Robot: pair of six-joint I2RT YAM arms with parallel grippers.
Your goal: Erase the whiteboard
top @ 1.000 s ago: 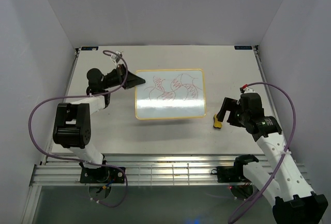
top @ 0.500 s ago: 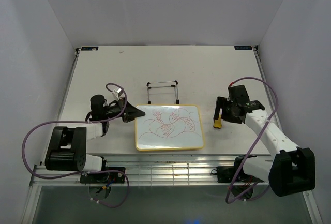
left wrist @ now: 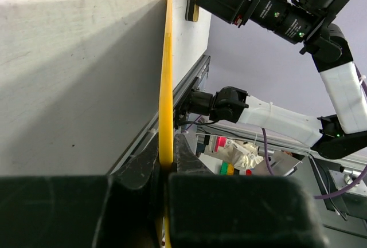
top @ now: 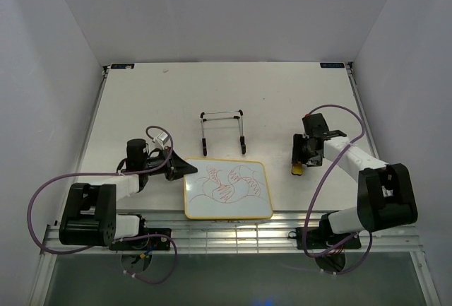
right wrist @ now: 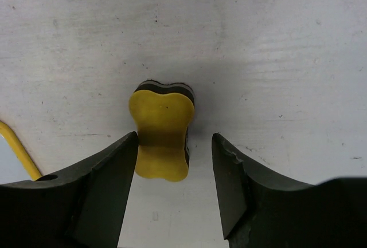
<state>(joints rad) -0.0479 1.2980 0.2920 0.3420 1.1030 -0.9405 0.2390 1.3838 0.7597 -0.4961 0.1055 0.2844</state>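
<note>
From above, the whiteboard is sitting close to the near edge of the bench, about midway along it. It is showing a white face, a thin yellow frame with rounded corners, and red looping scribbles across much of the face. The left gripper is reaching in from the left and meeting the board's far-left corner. A silver wire easel stand is standing apart behind the board, toward the bench's middle. To the right, between the board and the right edge, the right gripper is hanging over a small yellow eraser. The bench top is looking pale and scuffed, and plain light walls are closing it in on three sides.

The left wrist camera is looking along the board edge-on. The yellow frame is running straight into the left gripper, whose fingers are clamping it. The top view cannot confirm this grip. Farther off, the eraser is lying flat.

The right wrist camera is showing the right gripper parted and straddling the eraser. Bare bench is showing between the right finger and the eraser, so nothing is being gripped. A yellow corner of the whiteboard is peeking in at the lower left.
</note>
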